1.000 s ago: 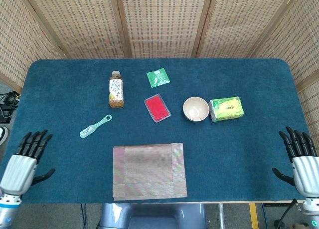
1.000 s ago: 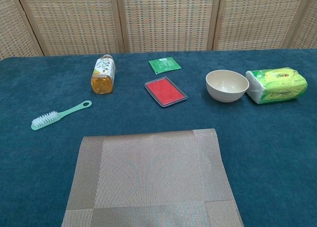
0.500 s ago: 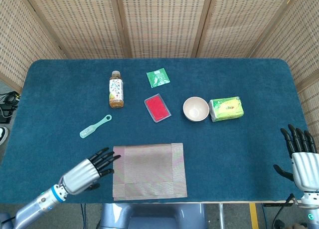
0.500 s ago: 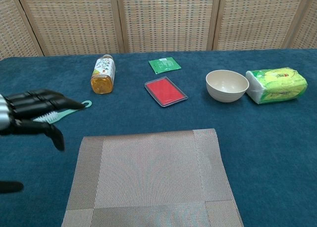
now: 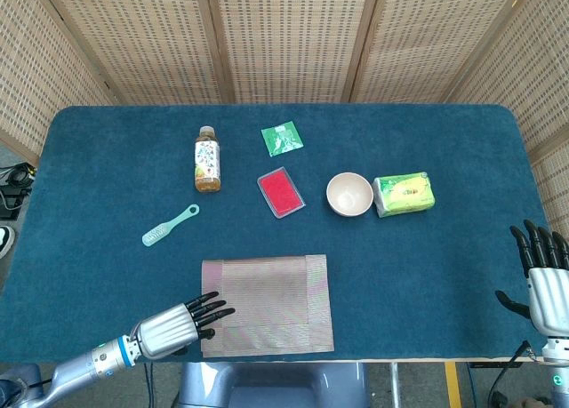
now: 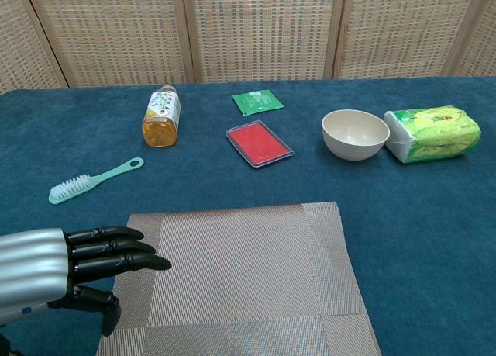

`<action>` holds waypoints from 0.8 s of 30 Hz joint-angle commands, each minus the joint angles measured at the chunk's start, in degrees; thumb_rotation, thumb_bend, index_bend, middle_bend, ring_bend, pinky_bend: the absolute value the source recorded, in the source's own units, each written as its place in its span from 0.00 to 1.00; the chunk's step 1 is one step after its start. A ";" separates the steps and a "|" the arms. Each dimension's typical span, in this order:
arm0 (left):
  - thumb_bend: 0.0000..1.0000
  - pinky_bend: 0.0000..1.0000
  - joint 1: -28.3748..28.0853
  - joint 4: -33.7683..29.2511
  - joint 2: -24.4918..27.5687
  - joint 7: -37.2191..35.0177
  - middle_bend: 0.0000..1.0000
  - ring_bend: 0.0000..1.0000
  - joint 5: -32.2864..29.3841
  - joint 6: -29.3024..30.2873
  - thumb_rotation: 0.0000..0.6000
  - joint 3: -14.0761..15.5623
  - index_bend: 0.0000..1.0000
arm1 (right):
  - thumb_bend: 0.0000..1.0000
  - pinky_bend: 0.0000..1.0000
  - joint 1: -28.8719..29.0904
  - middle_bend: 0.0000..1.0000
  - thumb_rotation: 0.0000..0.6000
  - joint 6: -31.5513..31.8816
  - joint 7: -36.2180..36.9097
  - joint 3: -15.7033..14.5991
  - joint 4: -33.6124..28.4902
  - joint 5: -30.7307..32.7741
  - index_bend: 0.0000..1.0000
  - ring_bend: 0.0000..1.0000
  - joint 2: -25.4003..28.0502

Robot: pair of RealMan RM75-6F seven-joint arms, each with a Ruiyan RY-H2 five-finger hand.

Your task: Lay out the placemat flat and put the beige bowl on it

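Placemat of woven grey-brown fabric (image 5: 267, 304) lies flat at the table's near edge, its long axis running left to right. Our left hand (image 5: 178, 325) reaches over its left edge, fingers straight, close together and pointing across the mat, holding nothing. The round beige bowl (image 5: 348, 195) stands upright farther back, just beside a green tissue pack (image 5: 404, 194). Our right hand (image 5: 544, 279) is at the table's right edge, fingers level, pointing forward and spread, empty.
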 commanded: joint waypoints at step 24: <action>0.10 0.00 -4.32 2.48 -6.42 1.04 0.00 0.00 -4.50 -3.57 1.00 2.04 0.44 | 0.00 0.00 0.23 0.00 1.00 -0.67 1.36 0.29 0.45 0.97 0.02 0.00 0.46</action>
